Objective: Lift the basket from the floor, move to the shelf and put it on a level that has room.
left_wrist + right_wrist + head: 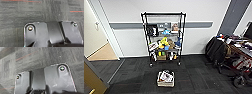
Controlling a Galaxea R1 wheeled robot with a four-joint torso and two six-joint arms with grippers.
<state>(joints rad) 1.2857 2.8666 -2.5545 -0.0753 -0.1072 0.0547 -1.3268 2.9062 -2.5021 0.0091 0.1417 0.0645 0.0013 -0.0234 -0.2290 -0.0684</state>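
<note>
Basket sits on floor, centred low in head view, well apart from shelf w/ open carpet strip between. Rectangular, cream woven sides, darker rim; loop handles too small to make out. Something pale and dark piled inside, showing above rim; can't tell what.

Shelf stands upright against grey-white wall, directly beyond basket. Black posts, wire tiers, small wheels on carpet. Top level looks bare, black rim around it. Lower tiers crowded: yellow and blue plush-looking items mid rack, boxes and pictures above, more small stuff on bottom tier.

Room for moving: dark carpet open both sides of basket and in front of rack. To the left, doorway w/ tan wooden flooring beyond pale frame, plus tan door edge at near left corner. To the right, dark chair and cluttered desk, wheeled base near carpet edge; tighter on that side. Grey rail band runs along wall behind rack.

Both wrist views look straight down at striped charcoal carpet tiles w/ thin red line across; same kind of red line in right wrist view. Fingers of either gripper: cannot tell whether released or clenched.
</note>
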